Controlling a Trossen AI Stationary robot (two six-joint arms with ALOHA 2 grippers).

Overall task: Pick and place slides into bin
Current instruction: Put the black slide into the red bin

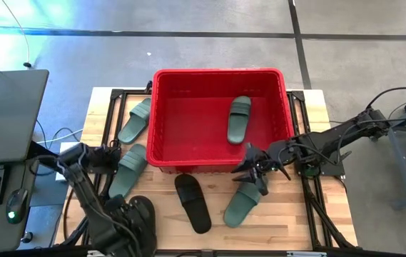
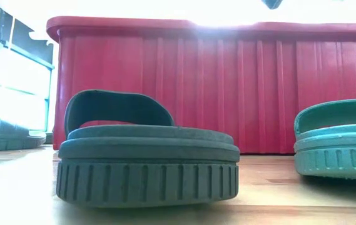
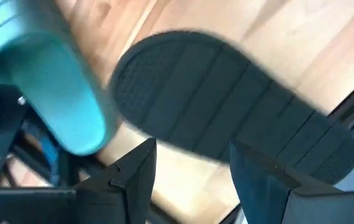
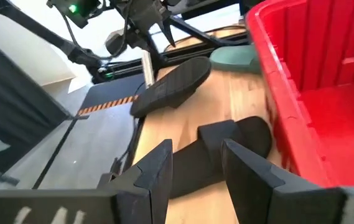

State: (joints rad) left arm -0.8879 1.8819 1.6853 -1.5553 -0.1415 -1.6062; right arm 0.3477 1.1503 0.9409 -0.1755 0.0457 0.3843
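The red bin (image 1: 220, 118) stands mid-table with one green slide (image 1: 240, 118) lying in it. Two green slides (image 1: 135, 119) (image 1: 129, 169) lie left of the bin and another (image 1: 242, 203) lies in front of it on the right. A black slide (image 1: 192, 202) rests on its sole in front of the bin. A second black slide (image 3: 226, 118) lies sole up near the table's near left corner. My left gripper (image 3: 192, 149) hangs open above it, pointing down. My right gripper (image 4: 195, 149) is open and holds nothing, by the bin's front right (image 1: 254, 168).
A keyboard, mouse and monitor (image 1: 3, 114) sit left of the table. Black frame rails (image 1: 317, 207) run along the table's sides. Bare wood (image 1: 288, 221) shows at the near right. In the low view the black slide (image 2: 146, 162) fills the foreground before the bin wall (image 2: 228, 87).
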